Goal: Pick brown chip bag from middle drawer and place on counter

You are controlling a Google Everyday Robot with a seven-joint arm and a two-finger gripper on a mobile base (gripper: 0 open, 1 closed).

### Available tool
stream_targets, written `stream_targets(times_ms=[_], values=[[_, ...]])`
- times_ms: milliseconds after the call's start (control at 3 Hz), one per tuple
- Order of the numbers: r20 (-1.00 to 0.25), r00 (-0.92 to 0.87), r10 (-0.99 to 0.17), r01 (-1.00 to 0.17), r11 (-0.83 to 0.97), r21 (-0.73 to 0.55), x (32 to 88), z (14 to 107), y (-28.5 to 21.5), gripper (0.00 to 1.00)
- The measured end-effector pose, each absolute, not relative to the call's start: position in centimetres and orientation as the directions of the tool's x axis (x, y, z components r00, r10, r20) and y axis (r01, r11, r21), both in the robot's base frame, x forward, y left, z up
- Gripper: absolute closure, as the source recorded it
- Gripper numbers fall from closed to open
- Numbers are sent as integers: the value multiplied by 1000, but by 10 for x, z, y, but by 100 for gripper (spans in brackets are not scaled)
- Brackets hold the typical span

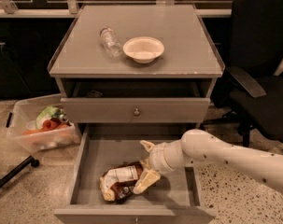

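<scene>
In the single camera view, we see the robot's cream-coloured two-finger gripper (142,168) reaching from the right into the wide, shallow grey middle drawer (178,192), which is pulled out at the bottom of the cabinet. Its fingers (148,181) are spread wide apart, one angled up and one angled down. The lower one lies against the right end of the crumpled dark-brown foil chip bag (118,181). We judge that nothing is clamped yet. The bag lies on the drawer floor, left of centre and near the front wall.

Above, the flat matte-grey counter (183,45) carries a white round bowl (143,49) and a clear plastic bottle (109,40) lying just beside it.

From here, we think the main risk is a thin grip. If the fingers close on the crimped end only, the slick foil may slide out during the lift. A push from the lower finger could also shove the bag toward the left wall. On the counter, a careless placement could knock the bowl or roll the bottle.
</scene>
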State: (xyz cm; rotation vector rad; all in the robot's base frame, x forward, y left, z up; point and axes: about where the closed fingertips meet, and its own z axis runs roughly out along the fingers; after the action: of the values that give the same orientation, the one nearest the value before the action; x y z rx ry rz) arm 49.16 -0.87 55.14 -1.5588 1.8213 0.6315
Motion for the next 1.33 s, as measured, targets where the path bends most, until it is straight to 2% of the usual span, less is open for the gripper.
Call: stream_targets(times_ms=[333, 1333], values=[[-698, -102, -709, -977, 204, -64, 503, 525, -9, 0], [-542, -177, -822, -965, 254, -71, 555, 371, -27, 0]])
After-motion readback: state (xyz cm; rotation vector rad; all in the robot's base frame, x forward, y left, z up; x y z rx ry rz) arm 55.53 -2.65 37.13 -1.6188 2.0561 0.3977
